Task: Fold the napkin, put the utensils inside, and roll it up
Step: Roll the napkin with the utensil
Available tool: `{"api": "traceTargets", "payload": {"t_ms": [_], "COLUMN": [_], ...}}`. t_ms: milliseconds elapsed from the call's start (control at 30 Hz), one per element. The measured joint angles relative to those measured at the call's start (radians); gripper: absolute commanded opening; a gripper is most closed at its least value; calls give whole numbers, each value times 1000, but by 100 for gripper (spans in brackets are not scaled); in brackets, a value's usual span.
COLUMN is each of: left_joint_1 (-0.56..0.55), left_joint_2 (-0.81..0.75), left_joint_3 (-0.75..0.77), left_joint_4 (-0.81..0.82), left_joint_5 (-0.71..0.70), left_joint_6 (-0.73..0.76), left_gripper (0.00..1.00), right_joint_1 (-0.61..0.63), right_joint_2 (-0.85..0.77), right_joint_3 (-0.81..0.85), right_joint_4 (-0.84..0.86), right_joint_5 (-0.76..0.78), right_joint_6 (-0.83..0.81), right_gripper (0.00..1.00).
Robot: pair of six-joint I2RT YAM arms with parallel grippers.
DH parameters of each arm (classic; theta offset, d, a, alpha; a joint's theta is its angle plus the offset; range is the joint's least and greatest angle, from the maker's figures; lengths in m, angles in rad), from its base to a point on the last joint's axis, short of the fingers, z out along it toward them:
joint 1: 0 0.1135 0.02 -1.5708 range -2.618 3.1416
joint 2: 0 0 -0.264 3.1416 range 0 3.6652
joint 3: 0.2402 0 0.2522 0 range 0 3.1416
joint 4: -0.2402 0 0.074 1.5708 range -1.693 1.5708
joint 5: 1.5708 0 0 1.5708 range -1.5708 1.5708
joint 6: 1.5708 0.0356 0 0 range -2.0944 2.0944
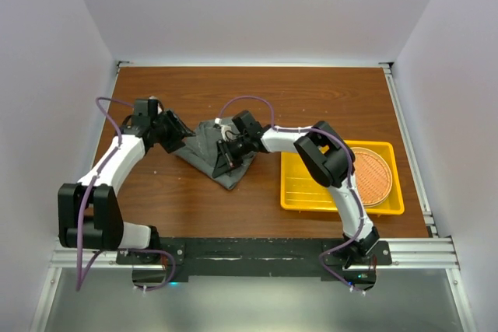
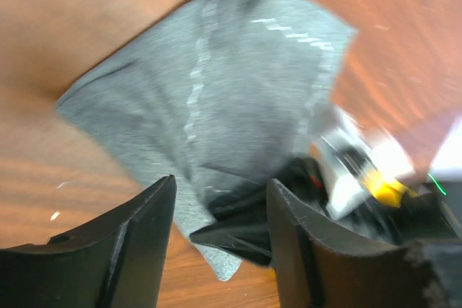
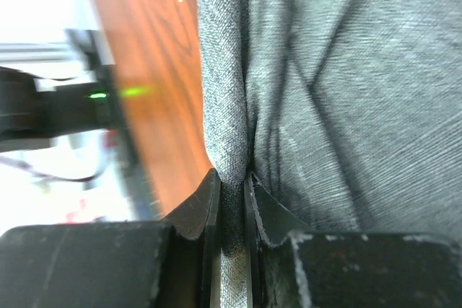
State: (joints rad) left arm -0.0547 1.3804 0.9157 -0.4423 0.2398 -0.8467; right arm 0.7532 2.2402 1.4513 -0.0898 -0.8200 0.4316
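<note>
The dark grey napkin (image 1: 220, 162) lies bunched and partly folded on the wooden table, between the two arms. My right gripper (image 1: 227, 152) is over its middle. In the right wrist view, my right gripper (image 3: 231, 191) is shut on a raised fold of the napkin (image 3: 346, 91). My left gripper (image 1: 180, 139) is at the napkin's left edge. In the left wrist view, my left gripper (image 2: 220, 203) is open, and the napkin (image 2: 216, 84) sits just beyond its fingers and between its tips. The right gripper's black fingers (image 2: 238, 225) show there too. The utensils are out of view.
A yellow tray (image 1: 311, 192) stands on the right side of the table with a round woven orange-brown mat (image 1: 372, 176) in it. White walls surround the table on three sides.
</note>
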Motion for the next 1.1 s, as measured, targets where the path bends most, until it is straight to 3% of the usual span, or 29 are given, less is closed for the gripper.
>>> {"api": "traceTargets", "payload": {"t_ms": [200, 333, 533, 867, 1033, 1100], "left_joint_1": [-22, -46, -66, -68, -70, -70], "left_joint_2": [-27, 10, 147, 315, 330, 349], "left_joint_3": [-109, -229, -323, -391, -479, -501], "left_joint_4": [204, 371, 662, 961, 1142, 1212], "left_joint_5": [124, 214, 289, 290, 281, 282], "left_joint_6": [20, -12, -84, -137, -191, -206], "left_gripper": [42, 24, 2, 0, 0, 0], "right_joint_1": [-69, -101, -124, -124, -118, -114], "right_joint_2": [95, 129, 147, 137, 117, 109], "right_joint_3": [23, 27, 94, 109, 115, 126], "right_joint_4": [76, 114, 4, -85, -145, -180], "right_joint_5": [-221, -285, -278, -248, -212, -188], "right_joint_6": [194, 268, 177, 48, -3, -23], "right_gripper": [0, 0, 0, 1, 13, 24]}}
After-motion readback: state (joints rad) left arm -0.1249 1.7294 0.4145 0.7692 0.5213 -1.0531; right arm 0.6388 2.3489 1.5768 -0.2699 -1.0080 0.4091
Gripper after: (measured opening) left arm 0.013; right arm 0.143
